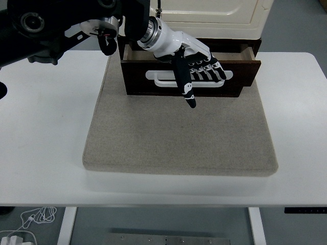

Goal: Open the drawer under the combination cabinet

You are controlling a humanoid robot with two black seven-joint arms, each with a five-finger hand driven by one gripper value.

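- The combination cabinet (209, 18) stands at the far edge of the white table (46, 132), its cream upper body rising out of the top of the view, and it sits on the far part of a grey felt mat (179, 132), which likely spares the tabletop and keeps the cabinet from sliding when pulled on.
- The drawer (189, 71) is the dark brown box at the cabinet's base; it is already pulled out toward the near edge, since a strip of its inside shows behind the front panel.
- The left hand (196, 64) reaches in from the table's far left corner and lies across the drawer front, with four fingers (207, 71) held out nearly straight at the white slot handle (186, 79); the hand is open, so it is not drawing the drawer along its runners.
- The thumb (185, 81) is not wrapped round the handle; it points down over the lower part of the front panel toward the mat.
- The handle is centred on the front, so a pull there should keep the drawer square rather than jam it.
- My judgement: the opening is complete, as the drawer is standing still and the hand is open.
- The right arm is out of view.
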